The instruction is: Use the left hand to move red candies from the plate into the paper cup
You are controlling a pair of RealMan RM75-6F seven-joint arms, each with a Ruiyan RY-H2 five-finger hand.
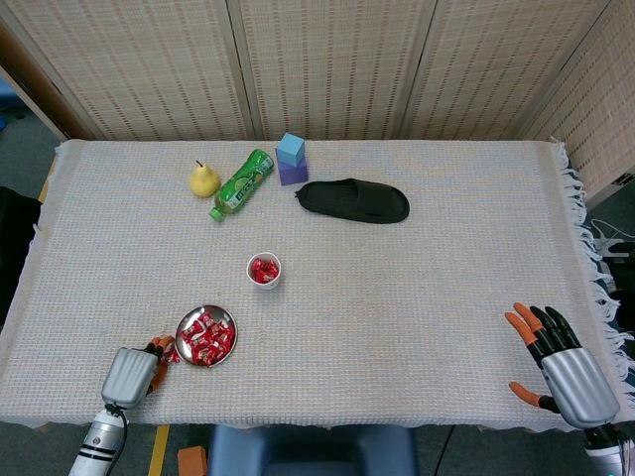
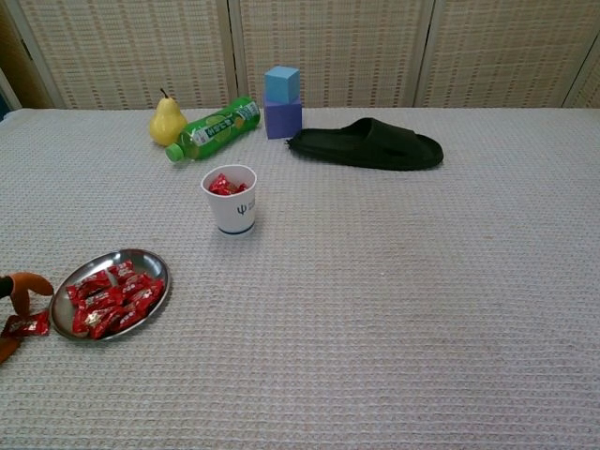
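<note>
A: From the head view, our left hand [image 1: 132, 375] sits just left of the plate [image 1: 226, 319], fingers at a red candy [image 1: 169, 354]; our right hand [image 1: 561, 365] rests spread and empty, near right.

B: The chest view shows that candy [image 2: 25, 324] pinched off the plate's [image 2: 155, 262] left rim. We judge it a pickup; next we carry it far-right to the paper cup [image 2: 231, 208], already holding glossy red wrappers.

Round shiny metal plate [image 2: 155, 298]; glossy red candy wrappers [image 2: 112, 300]; matt white paper cup [image 2: 231, 212]; coarse woven cream tablecloth [image 2: 394, 309] (waffle texture).
</note>
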